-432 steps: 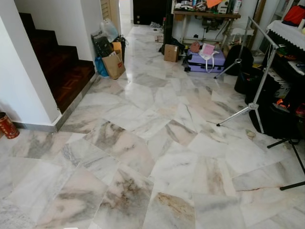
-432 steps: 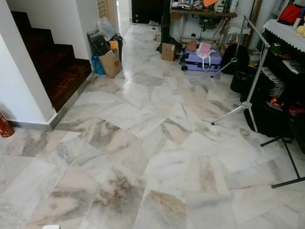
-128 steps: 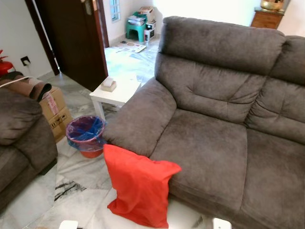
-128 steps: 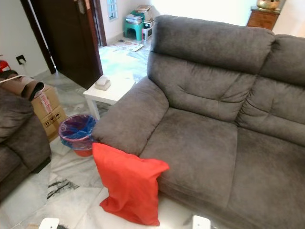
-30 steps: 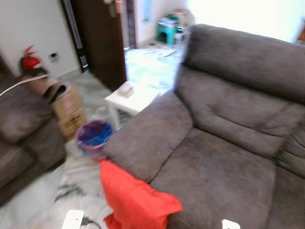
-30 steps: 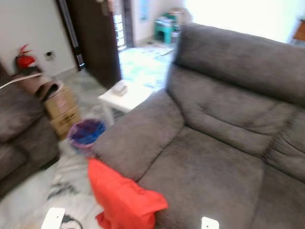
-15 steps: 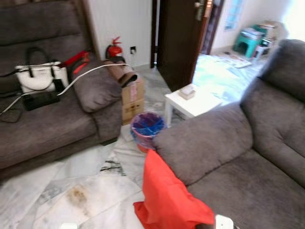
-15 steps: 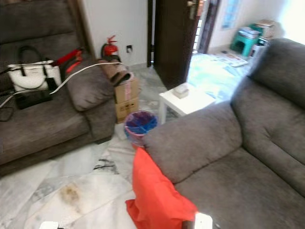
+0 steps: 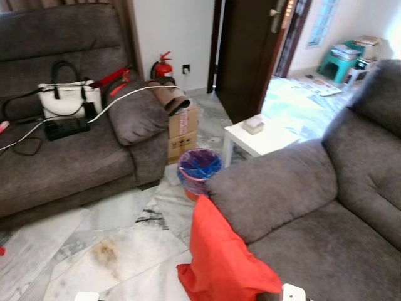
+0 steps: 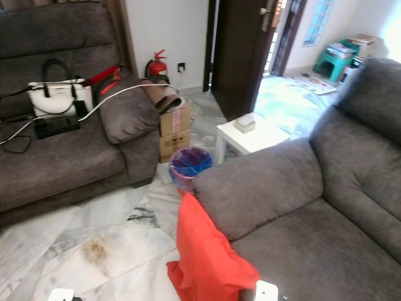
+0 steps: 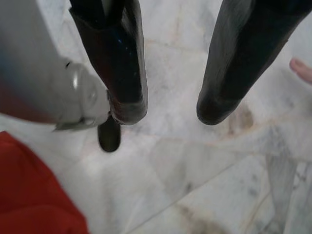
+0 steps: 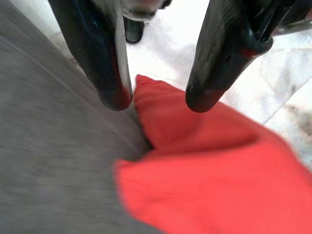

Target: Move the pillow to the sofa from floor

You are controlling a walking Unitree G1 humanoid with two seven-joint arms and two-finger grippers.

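Observation:
A red pillow [image 9: 222,260] stands on the marble floor, leaning against the front of the grey sofa [image 9: 313,207] below its armrest. In the right wrist view my right gripper [image 12: 158,100] hangs open just above the pillow [image 12: 219,165], where it meets the sofa's grey fabric [image 12: 48,146]. My left gripper [image 11: 168,109] is open over bare marble, and a corner of the pillow [image 11: 29,195] lies beside it. Nothing sits between either pair of fingers.
A second grey sofa [image 9: 62,157] at the left carries a white handbag [image 9: 62,100] and cables. Between the sofas are a cardboard box [image 9: 182,128], a bin with a blue liner [image 9: 198,169] and a white side table [image 9: 260,138]. A dark door [image 9: 250,50] stands behind.
The head view has swung to the left, bringing more of the second sofa into sight. The pillow still leans against the sofa in the same place.

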